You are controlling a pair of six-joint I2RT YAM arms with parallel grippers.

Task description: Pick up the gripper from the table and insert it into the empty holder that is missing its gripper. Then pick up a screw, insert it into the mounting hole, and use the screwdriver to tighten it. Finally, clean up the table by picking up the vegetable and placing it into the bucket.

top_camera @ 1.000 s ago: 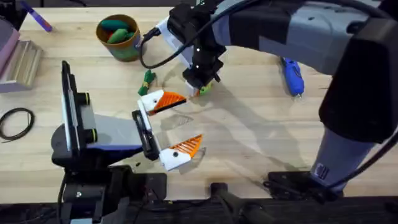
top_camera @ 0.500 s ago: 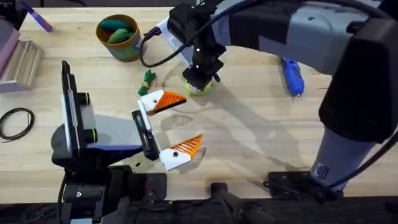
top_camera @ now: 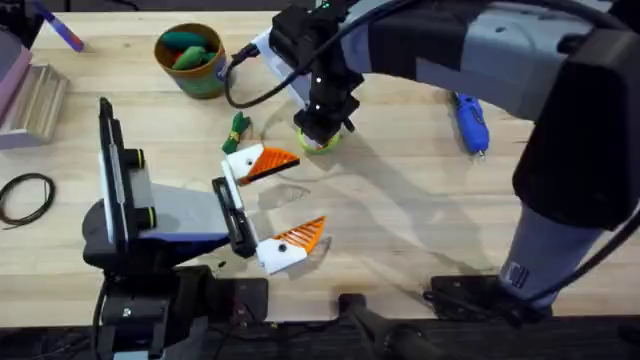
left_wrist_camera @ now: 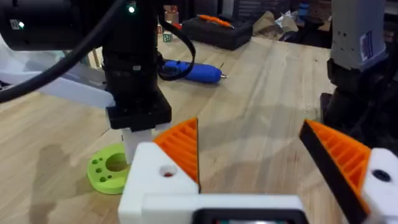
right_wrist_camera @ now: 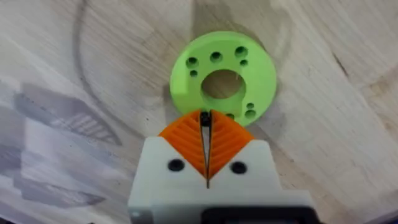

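Right end effector (right_wrist_camera: 206, 134) (closed) at disc (right_wrist_camera: 223, 76) edge

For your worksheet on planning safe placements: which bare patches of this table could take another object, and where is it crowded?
Bare wood lies between the blue pen-shaped screwdriver and the lime-green ring-shaped disc, running toward the near edge. It is crowded around the left gripper, the small dark green vegetable and the round green bucket.

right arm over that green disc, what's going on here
The right tool is down at the rim of the lime-green disc, its fingers shut, with something tiny and dark pinched at the tips, likely a screw. The left tool rests open on the table. The screwdriver lies unused, and a green vegetable lies outside the bucket.
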